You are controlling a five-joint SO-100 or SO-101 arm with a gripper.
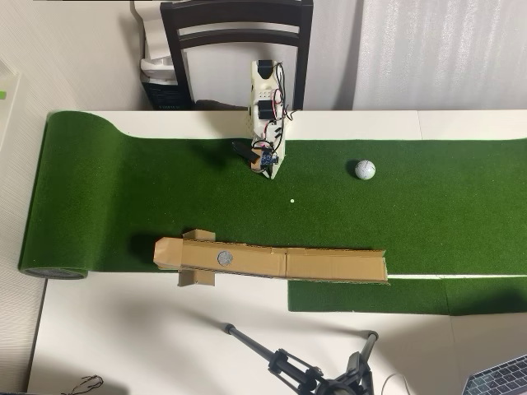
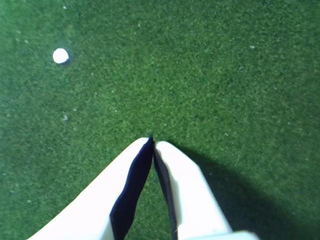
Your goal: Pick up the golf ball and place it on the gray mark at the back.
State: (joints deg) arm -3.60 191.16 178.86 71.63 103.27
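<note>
In the overhead view, nearest the bottom edge, a black tripod (image 1: 305,370) lies over the bare white table (image 1: 123,329), with a laptop corner (image 1: 498,380) at the lower right. Just beyond, along the near edge of the green turf mat (image 1: 453,222), runs a long open cardboard trough (image 1: 272,262). The only thing seen in it is the gray mark (image 1: 224,257), a flat round disc on its floor toward the left end.

Farther in, a tiny white dot (image 1: 291,200) sits on the turf; the wrist view shows it too (image 2: 60,55), at upper left.

Beyond the dot, the gripper (image 1: 268,169) hangs over the turf near the mat's far edge. In the wrist view its white fingers (image 2: 180,185) meet at the tips, so the claw (image 2: 152,140) is closed, with nothing between them.

The golf ball (image 1: 365,169) rests on the turf to the right of the gripper, well apart from it and close to the mat's far edge.

Past the table stands a dark chair (image 1: 237,37).
</note>
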